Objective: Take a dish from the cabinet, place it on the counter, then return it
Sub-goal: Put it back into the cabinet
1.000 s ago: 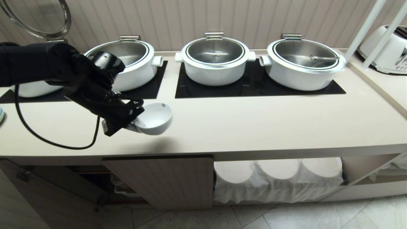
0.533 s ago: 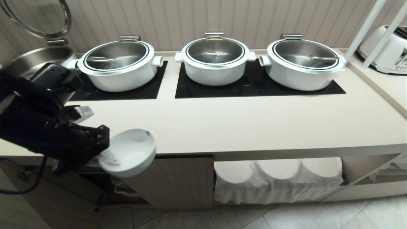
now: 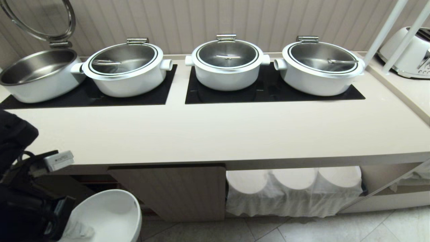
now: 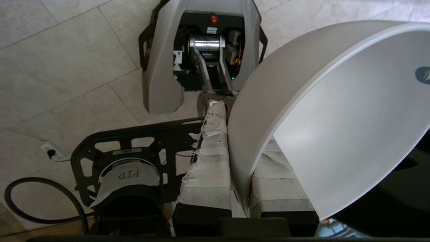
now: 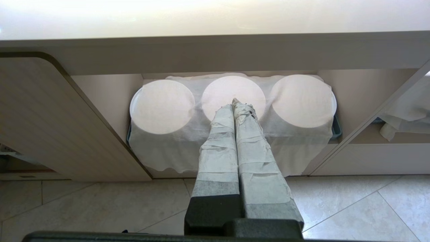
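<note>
The dish (image 3: 109,215), a small deep white bowl, hangs tilted out past the counter's front edge at the lower left, in front of the cabinet. My left gripper (image 3: 72,228) is shut on its rim. In the left wrist view the taped fingers (image 4: 210,158) clamp the wall of the dish (image 4: 336,117), one outside and one inside. The cabinet's right fluted door (image 3: 174,191) is closed; a dark opening (image 3: 95,183) shows beside it. The beige counter (image 3: 215,134) is bare along its front. My right gripper (image 5: 235,102) is shut and empty, parked facing the cloth-draped opening.
Three lidded white pots (image 3: 227,62) and one open pot (image 3: 38,75) stand on black panels at the back of the counter. A white cloth (image 3: 292,191) covers round stacks under the counter. A toaster (image 3: 408,53) stands far right. My own base (image 4: 201,53) is below the dish on the tiled floor.
My left arm has carried the dish off the counter, toward me and slightly up, to beyond the counter's edge in front of the cabinet. The right arm has not moved.
</note>
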### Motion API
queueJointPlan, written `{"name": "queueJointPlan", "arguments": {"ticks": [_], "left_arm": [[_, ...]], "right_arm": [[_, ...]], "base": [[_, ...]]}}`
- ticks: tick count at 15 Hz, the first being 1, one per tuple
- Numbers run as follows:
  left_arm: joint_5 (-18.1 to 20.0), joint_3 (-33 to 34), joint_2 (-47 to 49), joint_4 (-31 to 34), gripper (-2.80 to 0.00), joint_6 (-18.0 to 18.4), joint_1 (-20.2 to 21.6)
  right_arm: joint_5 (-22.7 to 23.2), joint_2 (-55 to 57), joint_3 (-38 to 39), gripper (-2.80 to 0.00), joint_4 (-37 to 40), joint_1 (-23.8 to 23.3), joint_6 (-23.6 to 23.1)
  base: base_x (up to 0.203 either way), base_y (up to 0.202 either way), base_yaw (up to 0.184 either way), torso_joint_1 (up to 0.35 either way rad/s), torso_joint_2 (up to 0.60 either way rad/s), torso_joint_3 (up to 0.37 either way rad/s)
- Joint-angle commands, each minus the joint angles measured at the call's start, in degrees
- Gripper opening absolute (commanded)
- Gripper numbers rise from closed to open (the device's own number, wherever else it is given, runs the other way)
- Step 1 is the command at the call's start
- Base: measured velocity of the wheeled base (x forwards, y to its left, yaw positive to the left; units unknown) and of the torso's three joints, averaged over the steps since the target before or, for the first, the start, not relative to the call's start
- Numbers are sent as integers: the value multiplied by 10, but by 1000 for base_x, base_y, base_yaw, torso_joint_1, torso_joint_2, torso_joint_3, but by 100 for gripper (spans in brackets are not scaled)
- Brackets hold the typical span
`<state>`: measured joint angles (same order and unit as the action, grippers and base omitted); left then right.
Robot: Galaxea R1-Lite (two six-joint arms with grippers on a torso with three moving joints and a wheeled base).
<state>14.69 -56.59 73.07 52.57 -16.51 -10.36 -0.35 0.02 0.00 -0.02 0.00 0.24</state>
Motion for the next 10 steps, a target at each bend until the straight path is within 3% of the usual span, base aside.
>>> {"name": "queueJointPlan", "arguments": {"ticks": [1,4,10], "left_arm": [[1,30,-28,3,-280,9,-15],[3,52,-36,2,-280,15,-40],[1,71,-47,0,-280,16,-45]], "right_arm": [[0,0,0,-280,0,0,0],[0,0,0,-280,-1,0,0],[0,0,0,-280,0,1,0]], "base": [[0,0,0,0,0,0],[0,0,0,0,0,0],[0,0,0,0,0,0]]}}
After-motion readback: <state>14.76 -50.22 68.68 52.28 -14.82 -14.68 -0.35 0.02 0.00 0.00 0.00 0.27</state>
